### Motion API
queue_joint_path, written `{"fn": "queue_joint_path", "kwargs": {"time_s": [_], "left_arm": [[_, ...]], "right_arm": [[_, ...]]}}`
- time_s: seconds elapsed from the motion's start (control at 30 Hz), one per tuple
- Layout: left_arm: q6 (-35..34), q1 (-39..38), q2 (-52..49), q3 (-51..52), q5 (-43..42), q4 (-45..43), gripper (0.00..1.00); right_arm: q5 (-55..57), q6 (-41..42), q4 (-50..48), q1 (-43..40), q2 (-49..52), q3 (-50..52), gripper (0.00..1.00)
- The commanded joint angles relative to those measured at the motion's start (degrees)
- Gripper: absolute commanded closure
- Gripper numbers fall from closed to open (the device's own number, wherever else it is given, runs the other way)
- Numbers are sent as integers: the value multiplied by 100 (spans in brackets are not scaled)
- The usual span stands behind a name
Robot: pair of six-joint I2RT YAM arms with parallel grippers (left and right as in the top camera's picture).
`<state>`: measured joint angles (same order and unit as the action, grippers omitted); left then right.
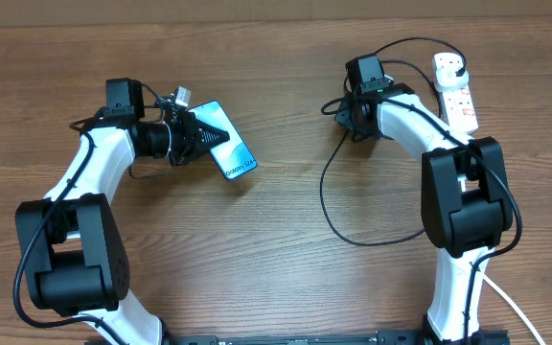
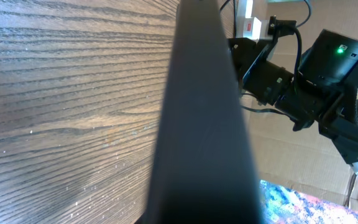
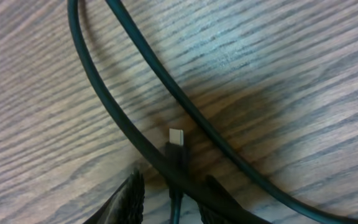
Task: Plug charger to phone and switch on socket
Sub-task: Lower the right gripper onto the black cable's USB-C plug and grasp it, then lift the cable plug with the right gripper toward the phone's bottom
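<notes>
Charger (image 1: 326,196): connector tip (image 3: 176,138) is just off the desk (image 1: 257,268), silver end pointing away from the right wrist cam, black body sitting between the fingers (image 3: 131,196) of the right claw (image 3: 174,193). Claw jaws are only narrowly apart and not yet closed on the connector body. Another run of the cable crosses right in front of it. Overhead, the cable drops from the right claw, swings in a wide loop on the desk toward the right arm's base, and a second run arcs over the arm to the white plug (image 1: 451,63), which is seated in the far end of the socket (image 1: 458,96). Socket lies at the far right of the desk, just behind the right arm's forearm, red switch marks visible; can't tell switch position. Phone (image 1: 228,144) is well left of the connector, mid-left of the desk, screen up and tilted, lettering at the end nearest the camera side. Left claw (image 1: 202,136) is clamped shut on the phone's far-left edge. Can't tell whether the phone's free end touches the desk. Left wrist cam is mostly blocked by a dark blurred slab up the middle, wood grain at left, right arm at right.
</notes>
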<state>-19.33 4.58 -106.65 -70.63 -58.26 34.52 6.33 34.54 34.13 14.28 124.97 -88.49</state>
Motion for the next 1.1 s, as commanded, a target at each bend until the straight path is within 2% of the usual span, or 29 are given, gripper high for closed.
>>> {"fn": "queue_joint_path", "kwargs": {"time_s": [0.0,0.3,0.5,0.7,0.8,0.9,1.07], "left_arm": [[-39,-9,-7,-22,-175,-33,96],[-39,-9,-7,-22,-175,-37,96],[-42,-9,-7,-22,-177,-46,96],[-42,-9,-7,-22,-175,-48,96],[-42,-9,-7,-22,-177,-48,96],[-155,-9,-7,-22,-295,-72,96],[-173,-9,-7,-24,-1296,-673,96]], "right_arm": [[-28,9,-7,-4,249,15,71],[-260,7,-24,22,389,15,79],[-262,4,-13,22,389,15,96],[-391,-59,120,22,372,-22,96],[-767,-66,264,2,293,-90,96],[-1554,-422,302,-15,85,-90,96],[-3010,-811,544,-15,-422,-90,96]]}}
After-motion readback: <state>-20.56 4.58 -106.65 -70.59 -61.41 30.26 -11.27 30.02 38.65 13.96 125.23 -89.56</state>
